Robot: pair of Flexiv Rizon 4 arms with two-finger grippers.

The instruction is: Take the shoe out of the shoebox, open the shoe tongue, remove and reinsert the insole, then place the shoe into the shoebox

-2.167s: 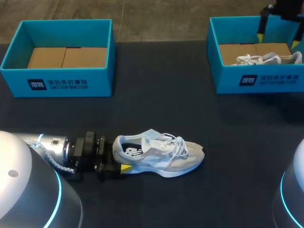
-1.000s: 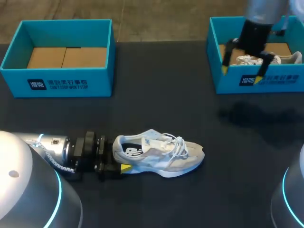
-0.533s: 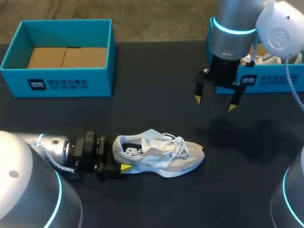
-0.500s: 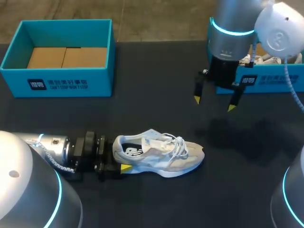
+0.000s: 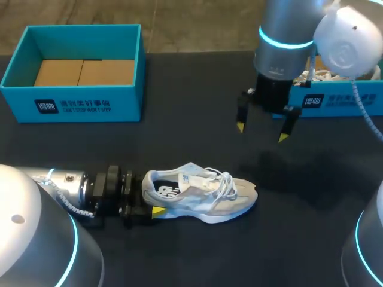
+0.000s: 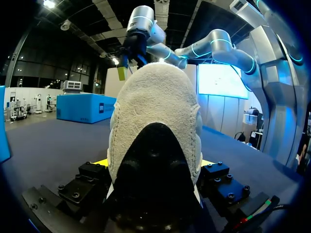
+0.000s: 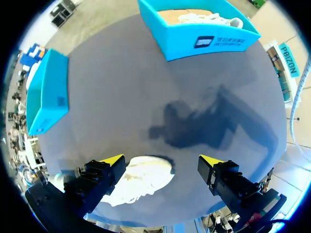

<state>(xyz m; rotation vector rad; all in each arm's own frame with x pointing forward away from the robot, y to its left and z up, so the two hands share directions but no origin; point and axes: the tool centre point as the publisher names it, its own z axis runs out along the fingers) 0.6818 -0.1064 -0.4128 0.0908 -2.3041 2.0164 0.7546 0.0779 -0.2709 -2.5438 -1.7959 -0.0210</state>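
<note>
The left jaws pinch the heel of the shoe [image 5: 203,194] from both sides, low over the near left of the bench [image 5: 197,89]. One yellow fingertip [image 5: 158,210] shows against the near side of the sole. In the left wrist view the heel [image 6: 155,111] fills the space between the fingers. The shoe stands on its sole near the middle of the bench, toe pointing right, laces loose on top.

The right jaws hang spread above the bench, to the far right of the shoe, with nothing between the yellow fingertips [image 5: 240,127]. The right wrist view shows the shoe [image 7: 146,177] below them, nearer one fingertip [image 7: 112,160].

Just behind the right jaws sits the right shoebox [image 5: 335,101], holding a second white shoe [image 5: 317,75]. The left shoebox [image 5: 84,101] stands open at the far left, cardboard inside.
</note>
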